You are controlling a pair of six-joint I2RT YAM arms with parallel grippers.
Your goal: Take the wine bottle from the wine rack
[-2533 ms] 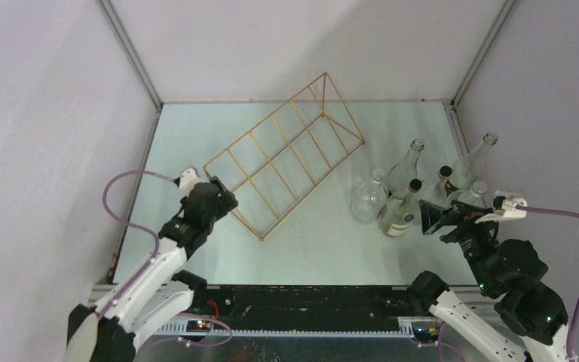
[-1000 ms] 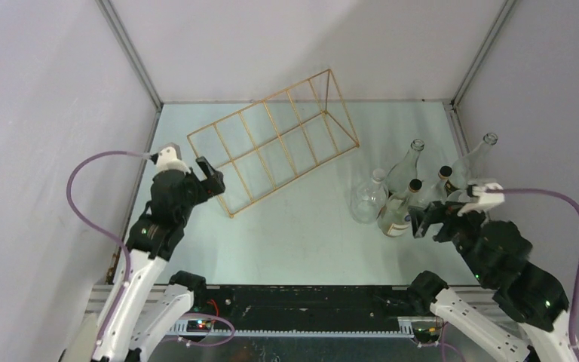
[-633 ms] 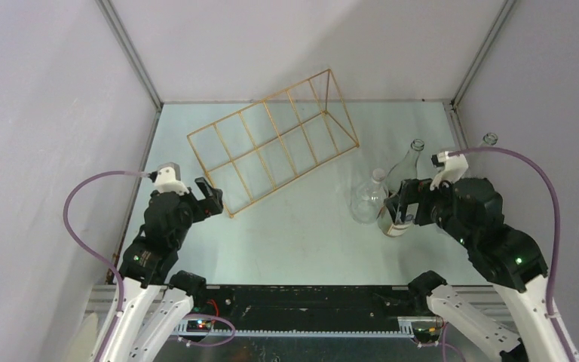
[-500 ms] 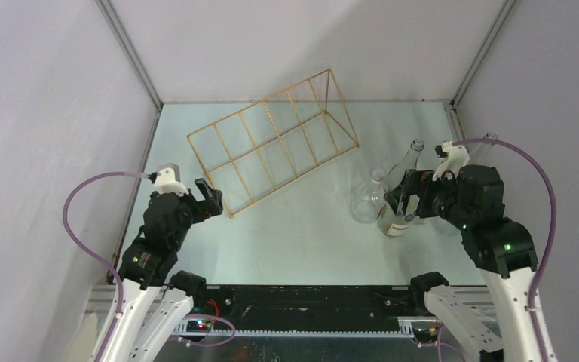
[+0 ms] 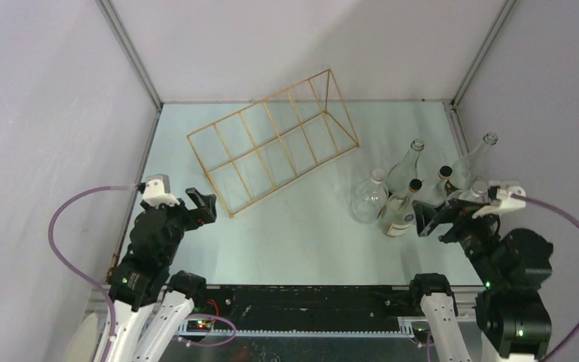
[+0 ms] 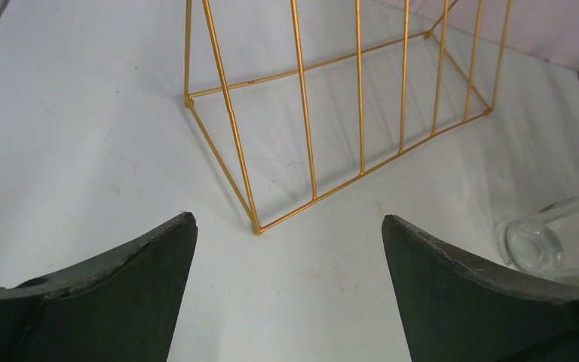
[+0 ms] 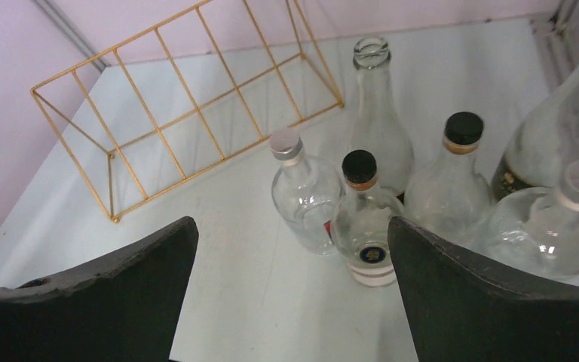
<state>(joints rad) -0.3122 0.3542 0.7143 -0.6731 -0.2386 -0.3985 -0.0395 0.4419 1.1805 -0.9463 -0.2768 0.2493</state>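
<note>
Gold-coloured wire wine rack (image 5: 274, 142), wedge-shaped, stands empty and newly swung back, the black-capped labelled glass wine bottle (image 7: 362, 219) upright among clear bottles (image 7: 301, 196) to its right, as left gripper (image 6: 287, 226) and right gripper (image 7: 292, 222) retreat gaping and empty, suggesting the job is done; bottles farthest from it are cropped.

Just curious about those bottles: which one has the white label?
The front black-capped bottle, right of the silver-capped flask; no other shows a white band.
</note>
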